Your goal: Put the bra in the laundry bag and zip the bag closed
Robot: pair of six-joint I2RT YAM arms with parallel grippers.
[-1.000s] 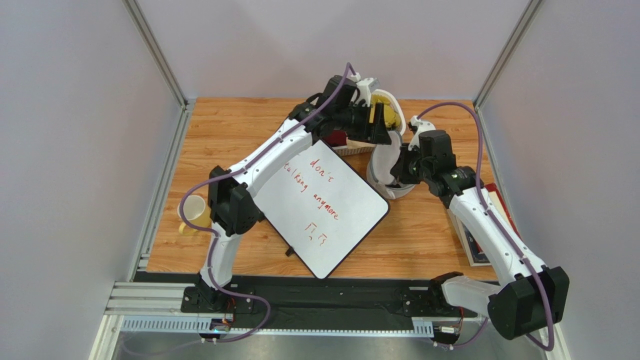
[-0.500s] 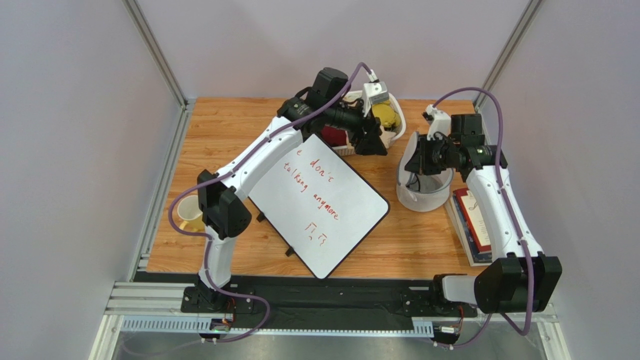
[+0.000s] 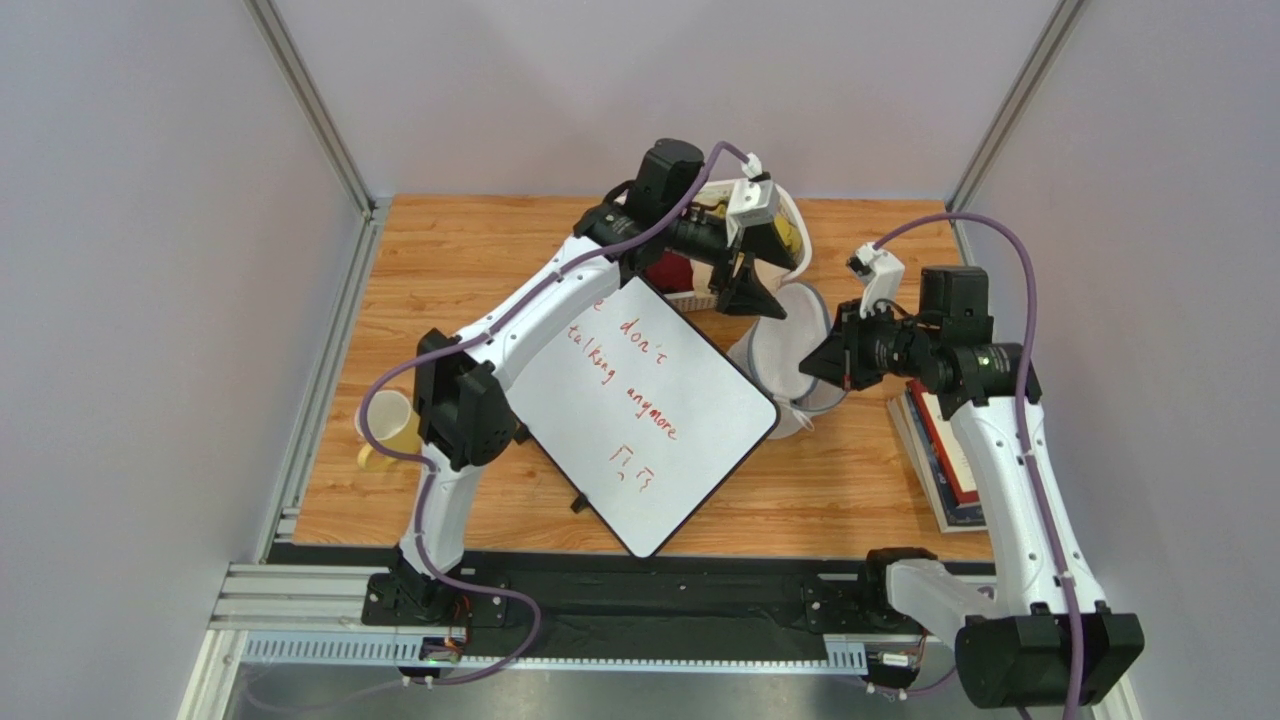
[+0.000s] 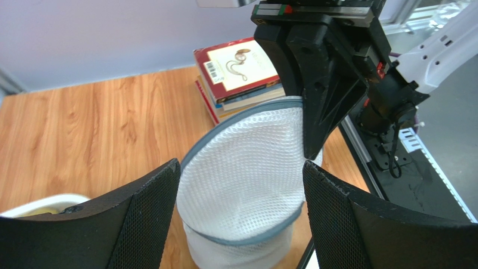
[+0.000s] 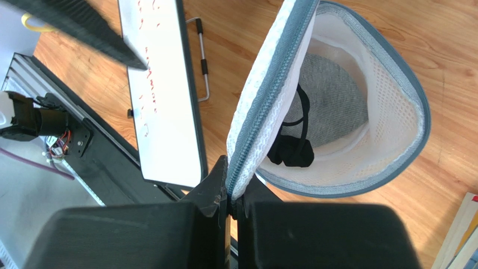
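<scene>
The white mesh laundry bag [image 3: 784, 360] with its grey zipper band lies open on the wood table between the arms; it also shows in the left wrist view [image 4: 247, 168] and the right wrist view [image 5: 387, 112]. The dark grey-black bra [image 5: 317, 117] lies inside the bag, a black strap end near the rim. My right gripper [image 5: 233, 199] is shut on the bag's lid edge at the zipper band and holds the lid up; it shows from above too [image 3: 824, 360]. My left gripper [image 3: 751, 293] is open and empty, above the bag's far side.
A whiteboard [image 3: 646, 413] with red writing lies left of the bag. A white basket [image 3: 781, 225] with a yellow garment stands at the back. A stack of books [image 3: 939, 435] lies at the right. A yellow cup [image 3: 388, 428] stands at the left edge.
My right gripper has carried the bag's lid edge higher, and the bag has shifted left toward the whiteboard. My left gripper has stayed open over the bag's far side.
</scene>
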